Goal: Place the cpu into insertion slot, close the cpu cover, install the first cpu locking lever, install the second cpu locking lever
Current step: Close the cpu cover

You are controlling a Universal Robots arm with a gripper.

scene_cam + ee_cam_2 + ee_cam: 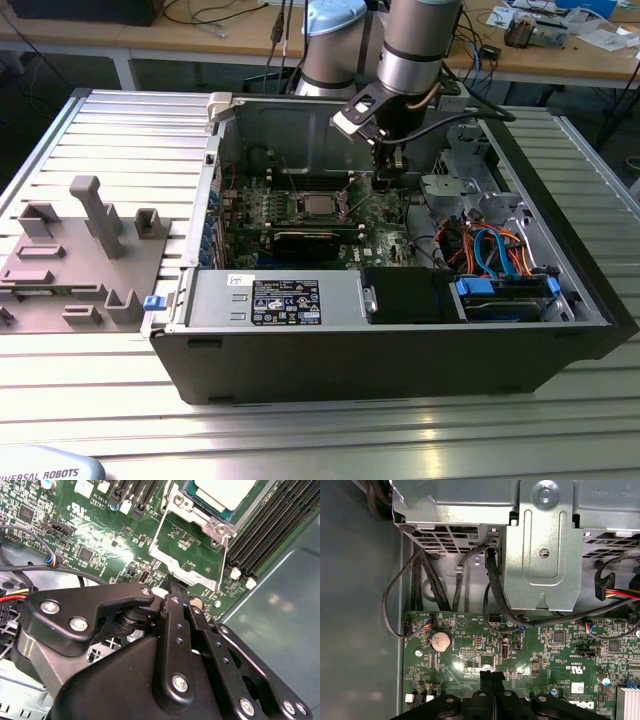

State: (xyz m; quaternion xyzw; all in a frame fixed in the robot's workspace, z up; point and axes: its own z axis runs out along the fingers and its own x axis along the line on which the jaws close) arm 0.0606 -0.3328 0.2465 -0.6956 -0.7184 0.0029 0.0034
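Observation:
The cpu (225,491) lies silvery face up in the insertion slot (220,528) on the green motherboard; in the exterior view the cpu (318,206) sits mid-board inside the open black case. The cpu cover (172,555), a thin silvery frame with a square window, is swung open off the slot toward my gripper. My gripper (172,582) is shut with nothing between its fingers, its tip right at the cover's free edge. In the exterior view the gripper (385,182) hangs just to the right of the socket. The first wrist view shows the closed fingertips (491,676) over the board.
A long black card (300,241) lies in front of the socket, and black memory slots (270,525) run beside it. A metal drive cage (545,545) and loose black cables (495,595) crowd the board's edge. A grey fixture (95,215) stands outside the case.

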